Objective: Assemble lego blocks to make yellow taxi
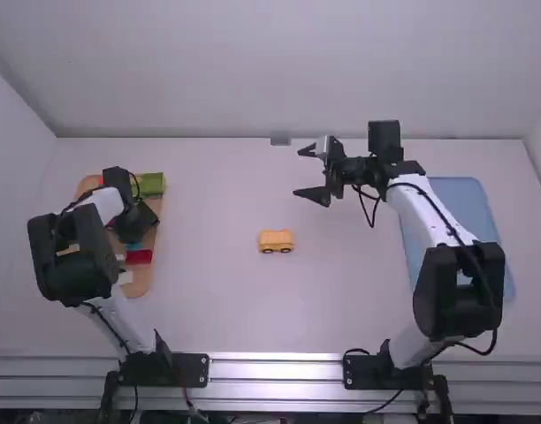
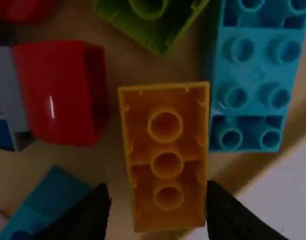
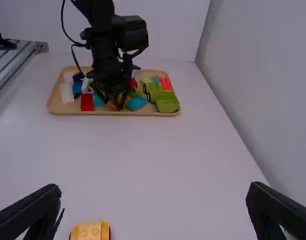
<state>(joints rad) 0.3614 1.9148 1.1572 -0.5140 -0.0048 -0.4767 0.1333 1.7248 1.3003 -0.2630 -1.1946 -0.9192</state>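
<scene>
Straddling yellow block [image 2: 167,149] near tray edge [image 2: 248,170]

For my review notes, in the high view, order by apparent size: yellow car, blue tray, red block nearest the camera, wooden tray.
1. Wooden tray and blue tray: too alike to rank, each partly covered
2. Yellow car
3. Red block

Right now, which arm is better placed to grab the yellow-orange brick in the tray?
Left, I'd say. Its tool is open over the wooden tray, fingers either side of the upturned yellow-orange brick. The right tool hangs open, nearer the wheeled yellow block than the tray.
</scene>
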